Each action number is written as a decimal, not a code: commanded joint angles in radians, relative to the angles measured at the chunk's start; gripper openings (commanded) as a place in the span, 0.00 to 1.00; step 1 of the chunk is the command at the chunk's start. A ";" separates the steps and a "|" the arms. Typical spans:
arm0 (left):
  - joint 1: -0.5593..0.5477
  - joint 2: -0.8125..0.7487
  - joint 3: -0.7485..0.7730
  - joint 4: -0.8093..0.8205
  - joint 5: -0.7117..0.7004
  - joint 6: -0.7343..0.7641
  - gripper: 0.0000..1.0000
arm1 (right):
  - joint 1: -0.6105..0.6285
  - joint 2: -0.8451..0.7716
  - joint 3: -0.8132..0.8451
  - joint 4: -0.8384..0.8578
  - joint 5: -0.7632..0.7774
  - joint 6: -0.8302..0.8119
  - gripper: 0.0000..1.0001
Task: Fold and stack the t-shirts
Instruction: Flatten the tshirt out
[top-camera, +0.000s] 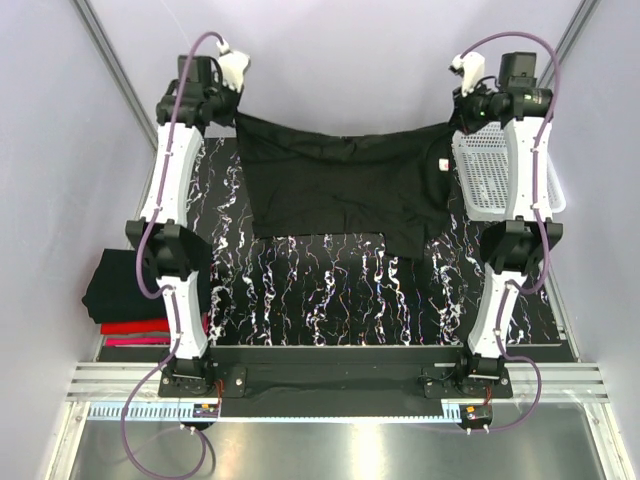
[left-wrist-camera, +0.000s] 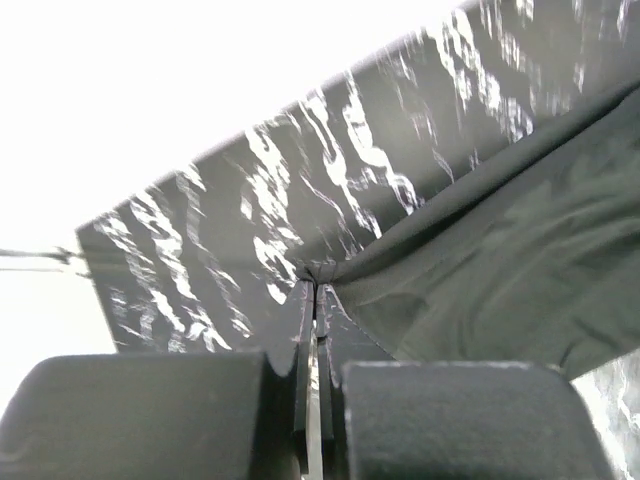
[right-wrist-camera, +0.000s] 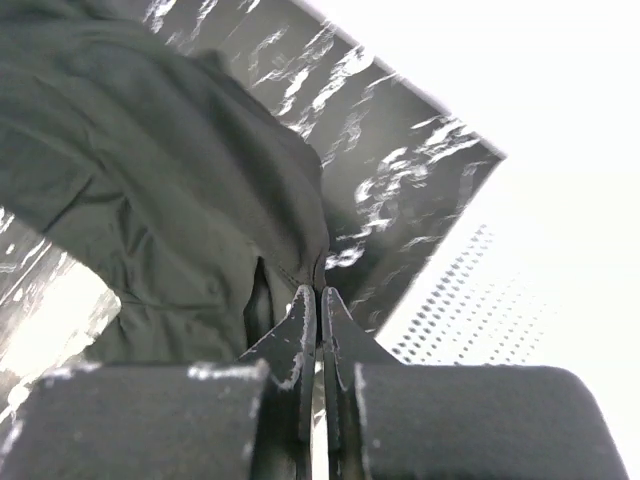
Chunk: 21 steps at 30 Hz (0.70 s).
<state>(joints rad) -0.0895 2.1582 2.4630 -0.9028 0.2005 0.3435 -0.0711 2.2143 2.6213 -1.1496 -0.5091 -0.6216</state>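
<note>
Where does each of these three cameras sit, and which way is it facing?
Top external: above and behind the arms, looking down on the marbled table; both arms show.
Left wrist: on the left arm, looking along the left gripper, shut on the black t-shirt.
Right wrist: on the right arm, looking along the right gripper, shut on the same shirt.
Shared: all show shirt and table.

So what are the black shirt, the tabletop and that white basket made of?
The shirt looks like soft matte cloth, perhaps a cotton knit: it sags and wrinkles where it hangs. The tabletop is black with white veins, like marble; whether it is real stone or a printed sheet, I cannot tell. The basket seems to be white plastic, judging by its regular moulded mesh.
</note>
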 joint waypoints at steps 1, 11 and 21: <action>0.004 -0.147 0.068 0.172 -0.053 -0.037 0.00 | -0.016 -0.140 0.014 0.126 0.053 0.072 0.00; 0.004 -0.395 -0.278 0.240 0.072 -0.003 0.00 | -0.024 -0.395 -0.465 0.136 -0.107 -0.082 0.00; -0.009 -0.614 -1.099 0.094 0.211 0.089 0.00 | 0.065 -0.490 -1.040 -0.117 -0.126 -0.362 0.36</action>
<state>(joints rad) -0.0929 1.5623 1.4616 -0.7341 0.3412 0.3847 -0.0174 1.7248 1.5997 -1.1610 -0.6125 -0.8845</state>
